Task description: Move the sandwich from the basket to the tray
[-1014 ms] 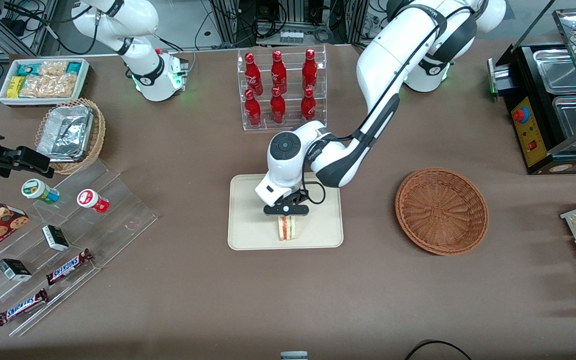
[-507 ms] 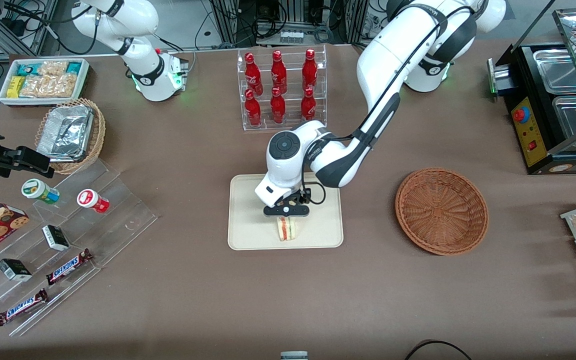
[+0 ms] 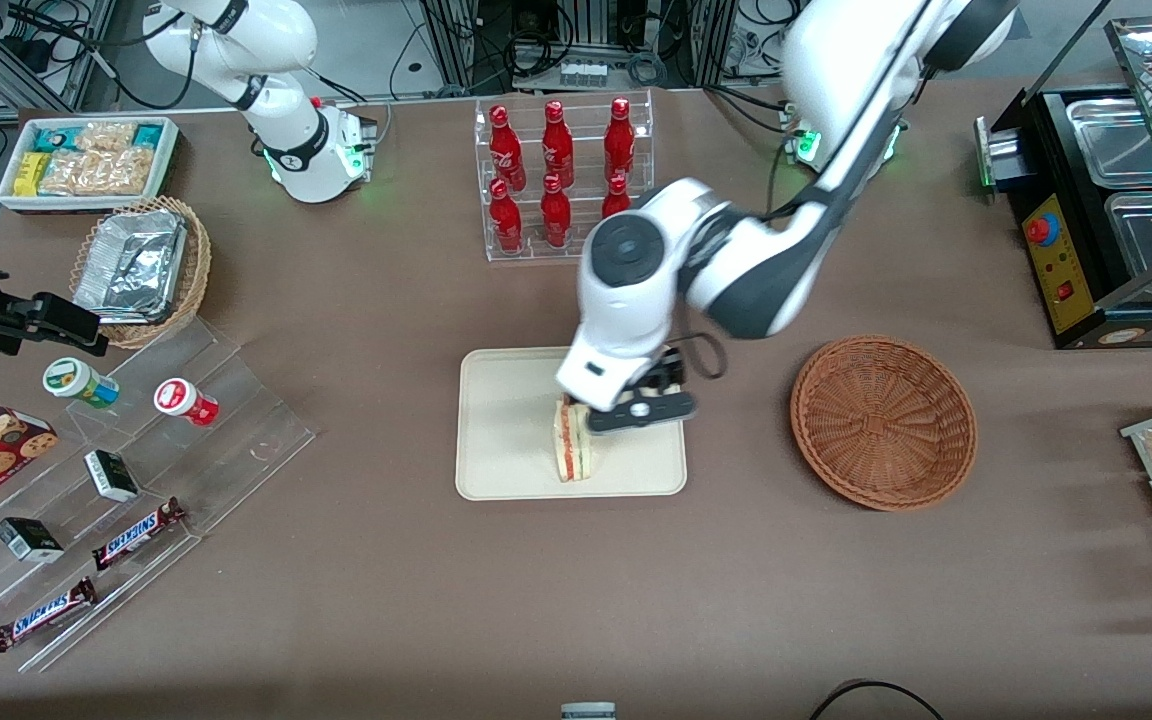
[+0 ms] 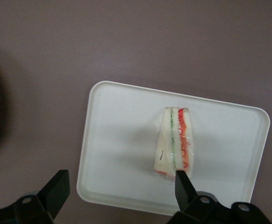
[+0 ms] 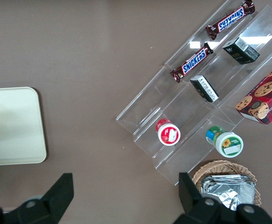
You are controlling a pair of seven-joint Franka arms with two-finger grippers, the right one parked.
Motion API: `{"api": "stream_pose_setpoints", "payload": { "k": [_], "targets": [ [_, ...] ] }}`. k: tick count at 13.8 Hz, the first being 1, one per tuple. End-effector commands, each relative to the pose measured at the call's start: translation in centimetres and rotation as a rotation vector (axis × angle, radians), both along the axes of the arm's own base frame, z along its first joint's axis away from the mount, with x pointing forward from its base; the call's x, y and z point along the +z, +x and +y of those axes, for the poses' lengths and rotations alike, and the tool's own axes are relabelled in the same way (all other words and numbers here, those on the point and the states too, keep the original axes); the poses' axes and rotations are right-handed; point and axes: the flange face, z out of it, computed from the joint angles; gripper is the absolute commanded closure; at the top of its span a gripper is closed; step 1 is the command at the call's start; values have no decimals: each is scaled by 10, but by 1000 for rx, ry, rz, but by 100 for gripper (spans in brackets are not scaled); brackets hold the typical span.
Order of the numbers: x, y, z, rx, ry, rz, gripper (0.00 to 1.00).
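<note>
**Sandwich sitting on the tray, gripper up above it**

So starting closest to the front camera: the sandwich [image 3: 574,452] is on the tray [image 3: 506,440], standing on edge at the part of the tray nearest that camera, with its red, pink and green layers facing up. In the wrist view you can see it clearly [image 4: 174,143] on the cream tray [image 4: 122,140], nothing touching it, all sides free.

A bit farther from the camera, the gripper [image 3: 639,409] hangs over the tray's edge on the basket side, just beside the top end of the sandwich and raised above it. The jaws are spread wide apart with nothing between them; the wrist view shows both black fingertips [image 4: 56,189] well clear of each other, and the sandwich isn't gripped by either one.

The basket [image 3: 883,421] sits on the brown tabletop [image 3: 576,600] toward the working arm's end, well apart from the tray, and there's nothing in it as far as I can see.

Farther from the camera than the tray is a clear rack of red bottles [image 3: 561,180], partly covered by the arm's white wrist. Toward the parked arm's end there's a clear stepped display with candy bars [image 3: 136,535] and little tubs, plus a tan basket holding foil trays [image 3: 136,265].
</note>
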Motion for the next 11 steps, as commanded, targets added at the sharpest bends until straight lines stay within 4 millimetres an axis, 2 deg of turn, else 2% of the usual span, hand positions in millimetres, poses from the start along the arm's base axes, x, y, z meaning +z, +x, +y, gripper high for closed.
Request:
{"api": "stream_pose_setpoints", "payload": {
  "k": [1, 2, 5, 8, 11],
  "targets": [
    [53, -3, 53, 71, 23, 41, 1],
    [70, -3, 73, 92, 39, 57, 1],
    [107, -1, 136, 73, 67, 109, 1],
    [128, -2, 193, 37, 83, 142, 1],
    [149, -7, 238, 6, 92, 158, 1]
  ]
}}
